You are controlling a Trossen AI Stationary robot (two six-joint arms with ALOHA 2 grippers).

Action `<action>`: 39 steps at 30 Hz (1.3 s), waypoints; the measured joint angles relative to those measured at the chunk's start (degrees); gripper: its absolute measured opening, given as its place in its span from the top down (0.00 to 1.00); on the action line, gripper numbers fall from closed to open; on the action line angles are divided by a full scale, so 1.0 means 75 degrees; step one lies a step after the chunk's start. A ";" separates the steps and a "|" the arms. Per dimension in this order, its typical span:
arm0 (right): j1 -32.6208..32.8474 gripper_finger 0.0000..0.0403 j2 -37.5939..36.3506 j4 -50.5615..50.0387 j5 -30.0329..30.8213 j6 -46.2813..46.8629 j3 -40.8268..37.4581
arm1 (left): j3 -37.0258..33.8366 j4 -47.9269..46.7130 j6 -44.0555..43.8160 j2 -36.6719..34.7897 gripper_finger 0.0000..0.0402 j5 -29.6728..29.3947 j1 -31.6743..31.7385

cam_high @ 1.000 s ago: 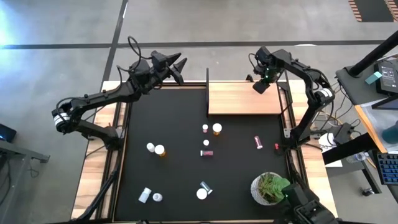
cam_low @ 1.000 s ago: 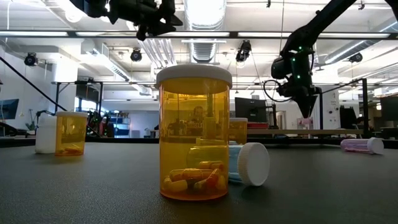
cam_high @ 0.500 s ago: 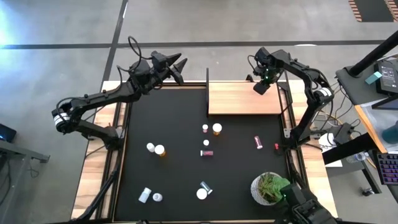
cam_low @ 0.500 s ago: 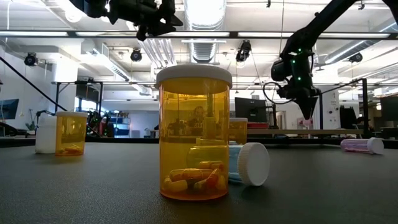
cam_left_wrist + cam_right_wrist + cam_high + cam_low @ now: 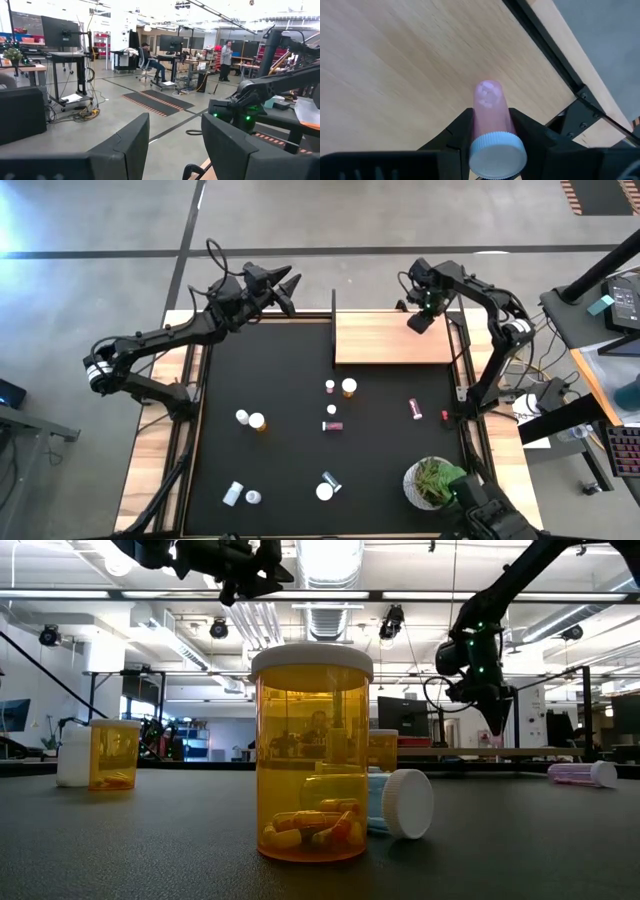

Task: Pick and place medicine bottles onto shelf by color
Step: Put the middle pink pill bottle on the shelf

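My right gripper (image 5: 419, 320) hangs over the far right corner of the light-wood shelf (image 5: 390, 340), shut on a pink bottle (image 5: 491, 112) with a white cap (image 5: 497, 154). My left gripper (image 5: 288, 288) is open and empty, held high beyond the mat's far left edge. Several bottles are scattered on the black mat (image 5: 280, 420): an orange one (image 5: 349, 387) and small ones near the middle, a pink one lying at the right (image 5: 415, 408), others at the front. In the low view an orange bottle (image 5: 311, 755) stands close up. My right gripper pinches the pink bottle between its two fingers on the body just below the white cap (image 5: 490, 131). The fingers point down at the shelf board. The bottle hangs bottom down, clear of the board (image 5: 395, 75).
A green potted plant (image 5: 433, 482) stands at the mat's near right corner. Thin black posts (image 5: 333, 330) stand at the shelf's left and right edges. A bottle with a white cap (image 5: 400, 803) lies behind the near orange bottle in the low view.
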 joint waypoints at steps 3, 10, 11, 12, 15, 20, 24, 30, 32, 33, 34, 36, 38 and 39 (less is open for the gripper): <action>0.0000 0.74 0.0051 -0.0010 0.0000 0.0003 0.0000 | -0.0003 0.0000 0.0000 0.0000 0.59 0.0000 0.0000; 0.0000 0.74 0.0056 0.0026 0.0000 0.0039 0.0000 | -0.0008 0.0000 0.0000 0.0000 0.59 0.0000 0.0000; 0.0000 0.74 0.0056 0.0028 0.0000 0.0056 0.0000 | -0.0012 -0.0001 0.0000 0.0000 0.59 0.0000 0.0000; 0.0000 0.74 0.0056 0.0032 0.0000 0.0116 0.0000 | -0.0012 -0.0003 0.0000 0.0000 0.59 0.0000 0.0000; 0.0000 0.74 0.0056 0.0059 -0.0003 0.0259 0.0000 | -0.0012 -0.0003 0.0000 0.0000 0.59 0.0000 0.0000; 0.0000 0.74 0.0056 0.0025 -0.0006 0.0281 0.0000 | -0.0012 -0.0003 0.0000 0.0000 0.59 0.0000 0.0000; 0.0000 0.74 0.0056 0.0025 -0.0020 0.0298 0.0000 | -0.0012 -0.0003 0.0000 0.0000 0.59 0.0000 0.0000; 0.0000 0.68 0.0056 0.0025 -0.0023 0.0321 0.0000 | -0.0012 -0.0003 0.0000 0.0000 0.59 0.0000 0.0000; 0.0000 0.65 0.0056 0.0027 -0.0023 0.0324 0.0000 | -0.0012 -0.0003 0.0000 0.0000 0.59 0.0000 0.0000; 0.0000 0.64 0.0056 0.0028 -0.0020 0.0324 0.0000 | -0.0012 -0.0003 0.0000 0.0000 0.59 0.0000 0.0000; 0.0000 0.63 0.0056 0.0029 -0.0020 0.0324 0.0000 | -0.0012 -0.0003 0.0000 0.0000 0.59 0.0000 0.0000; 0.0000 0.61 0.0056 0.0038 -0.0020 0.0324 0.0000 | -0.0012 -0.0003 0.0000 0.0000 0.59 0.0000 0.0000; 0.0000 0.60 0.0056 0.0057 -0.0020 0.0324 0.0000 | -0.0015 -0.0003 0.0000 0.0000 0.59 0.0000 0.0000; 0.0000 0.60 0.0054 0.0060 -0.0018 0.0324 0.0000 | -0.0015 -0.0003 0.0000 0.0000 0.59 0.0000 0.0000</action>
